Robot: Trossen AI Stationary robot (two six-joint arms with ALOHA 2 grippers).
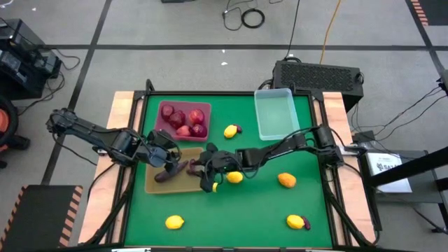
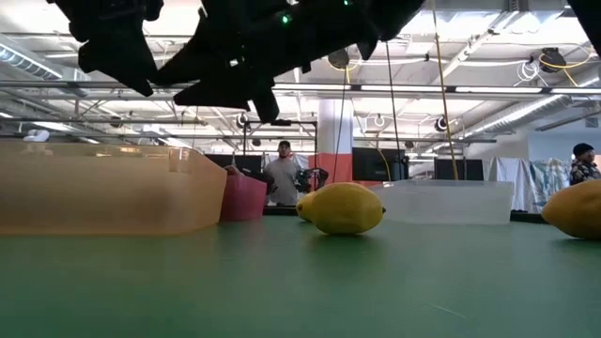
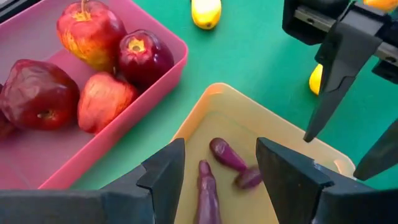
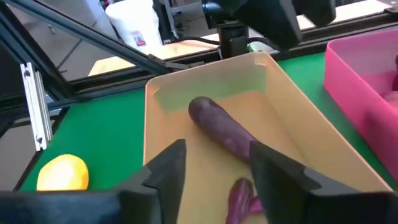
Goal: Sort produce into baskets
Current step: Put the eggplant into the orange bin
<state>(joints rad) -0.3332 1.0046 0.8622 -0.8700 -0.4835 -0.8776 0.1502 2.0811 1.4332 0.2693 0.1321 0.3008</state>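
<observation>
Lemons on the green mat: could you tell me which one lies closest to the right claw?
The lemon just beside the right claw, near the tan tray. The other lemons lie apart: one by the clear bin, the rest nearer the mat's edges.
</observation>
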